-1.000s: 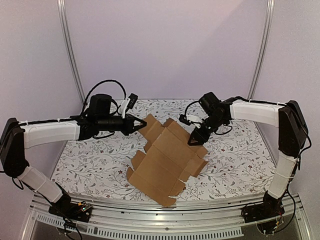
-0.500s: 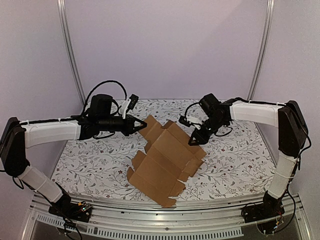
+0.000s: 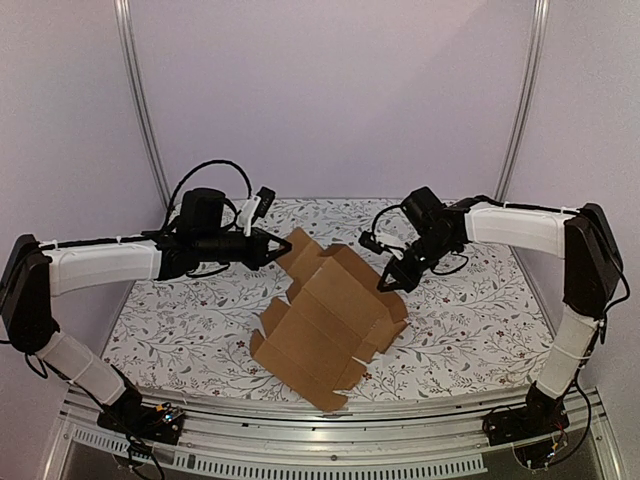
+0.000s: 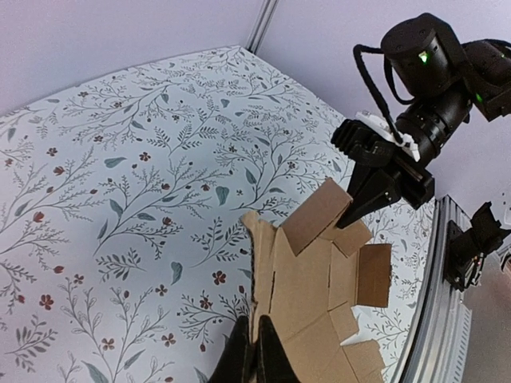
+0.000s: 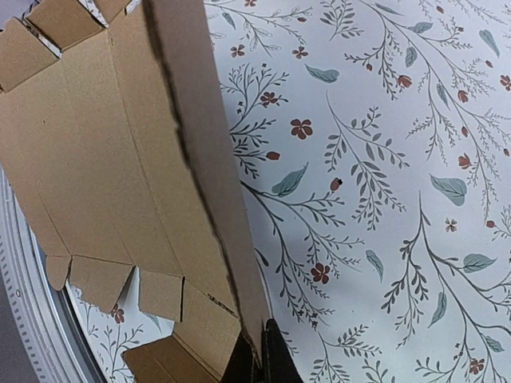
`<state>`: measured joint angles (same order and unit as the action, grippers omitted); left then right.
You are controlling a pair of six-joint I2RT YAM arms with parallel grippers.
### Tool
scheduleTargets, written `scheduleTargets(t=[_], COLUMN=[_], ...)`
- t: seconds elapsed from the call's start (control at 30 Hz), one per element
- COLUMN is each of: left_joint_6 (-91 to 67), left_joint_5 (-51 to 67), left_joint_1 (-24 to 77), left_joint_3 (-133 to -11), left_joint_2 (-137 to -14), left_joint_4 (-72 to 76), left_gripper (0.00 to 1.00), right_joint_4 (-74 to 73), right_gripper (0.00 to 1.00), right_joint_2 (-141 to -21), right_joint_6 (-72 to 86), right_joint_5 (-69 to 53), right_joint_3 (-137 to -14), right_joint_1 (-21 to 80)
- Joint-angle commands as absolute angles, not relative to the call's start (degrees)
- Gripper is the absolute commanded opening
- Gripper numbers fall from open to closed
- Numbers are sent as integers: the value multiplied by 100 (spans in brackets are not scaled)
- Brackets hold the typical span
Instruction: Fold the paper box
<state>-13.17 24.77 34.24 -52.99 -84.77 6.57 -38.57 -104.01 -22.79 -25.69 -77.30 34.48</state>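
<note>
The paper box [image 3: 325, 320] is a flat brown die-cut cardboard sheet with flaps and creases, lying slantwise mid-table with its far end raised. My left gripper [image 3: 288, 250] is shut on its far-left edge; the left wrist view shows the black fingertips [image 4: 254, 351] pinching the sheet [image 4: 319, 279] edge-on. My right gripper [image 3: 385, 285] is shut on the far-right flap. The right wrist view has those jaws [image 5: 259, 355] clamped on the lifted edge of the cardboard [image 5: 104, 159]. From the left wrist camera, the right gripper [image 4: 359, 211] bites the far flap.
A floral-patterned cloth [image 3: 180, 320] covers the table. An aluminium rail [image 3: 300, 440] runs along the near edge by the arm bases. Two metal frame posts [image 3: 140, 100] [image 3: 520, 100] rise at the back corners before plain walls.
The right gripper's jaws have shut on the box's far-right flap. The sheet has shifted slightly left and its right side has risen. The left gripper holds as before.
</note>
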Motion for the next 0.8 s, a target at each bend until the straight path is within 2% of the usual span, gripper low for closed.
scheduleTargets(t=[0.0,0.2,0.37,0.63,0.77], left_joint_6=[-1330,-1389,-1530,-1644,-1670], left_joint_5=[2210,1996,1951,1651,1724], left_joint_1=[3462,3463,3501,3751,3938], left_joint_3=[-5261,-5380,-5582,-6173,-6494], left_joint_2=[-8343,-8135,-7913,-7620,-7738], left_joint_4=[482,78,-512,-1558,-1809], left_gripper=[7,27,35,39,33], right_joint_4=[-3829,-4110,-4306,-4880,-5164], right_gripper=[0,0,0,0,0], right_joint_2=[-10113,-10042,-10011,-10168,-10313], right_joint_6=[-2056,-1948,-1869,-1781,-1708], right_joint_5=[-2624,-2577,-2150,-1345,-862], right_joint_3=[-7686,-7828,-7956,-8375,-8659], right_joint_1=[3453,3458,3673,4101,4358])
